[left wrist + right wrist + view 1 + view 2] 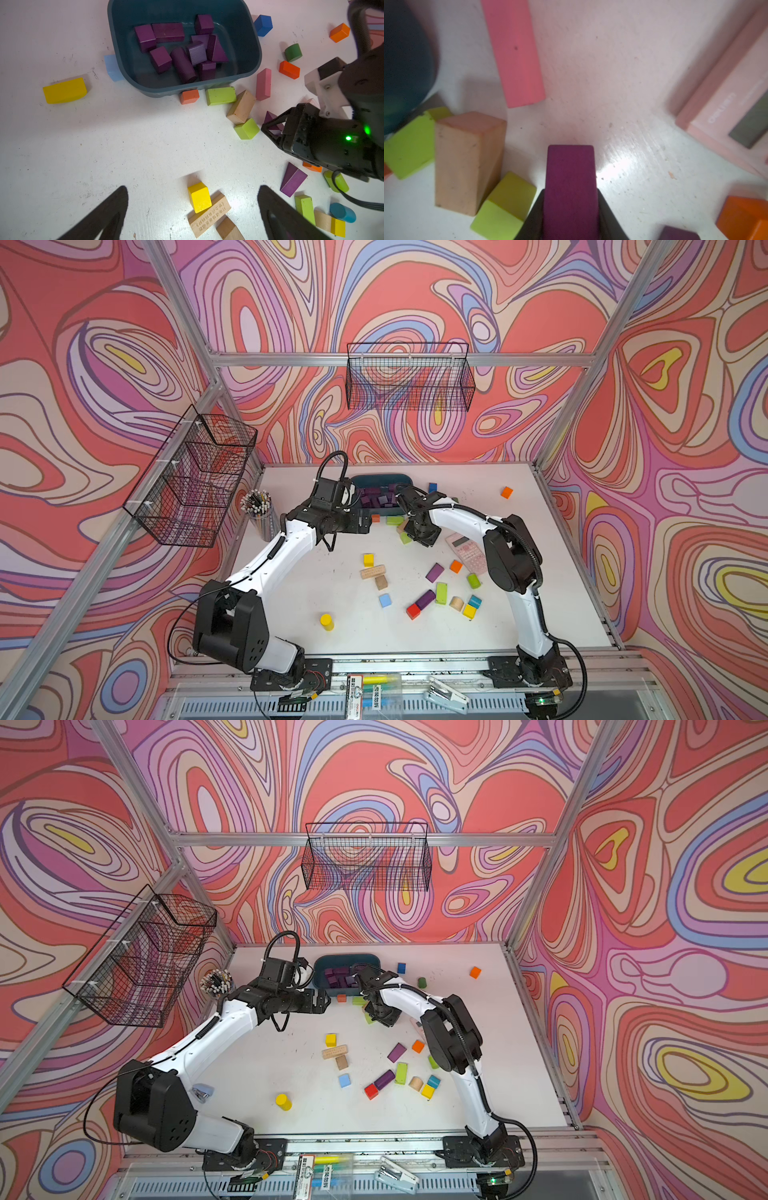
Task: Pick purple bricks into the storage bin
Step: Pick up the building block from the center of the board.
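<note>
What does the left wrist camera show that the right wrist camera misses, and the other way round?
Only the left wrist view: the inside of the storage bin with purple bricks lying in it, the yellow cube, the open left claw, and the right claw seen from outside.
Only the right wrist view: the dark screen of the pink calculator.
Both: the pink bar, the tan block, the lime block beside it, part of the bin, and the purple brick pinched in the shut right claw.
</note>
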